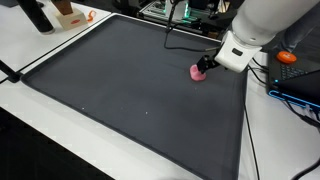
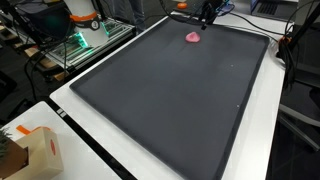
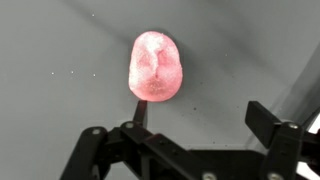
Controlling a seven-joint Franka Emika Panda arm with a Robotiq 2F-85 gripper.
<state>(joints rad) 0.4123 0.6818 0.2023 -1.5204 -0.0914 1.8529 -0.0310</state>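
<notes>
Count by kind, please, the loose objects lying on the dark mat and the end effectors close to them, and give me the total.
Pink rounded lump: 1
End effector, open: 1
Total: 2

No text, label, brand, number or sign can be read in any view. The pink object (image 3: 155, 65), seen close in the wrist view, shows no letters or numbers. The cardboard box (image 2: 40, 152), near left in an exterior view, is too small and blurred to read.
</notes>
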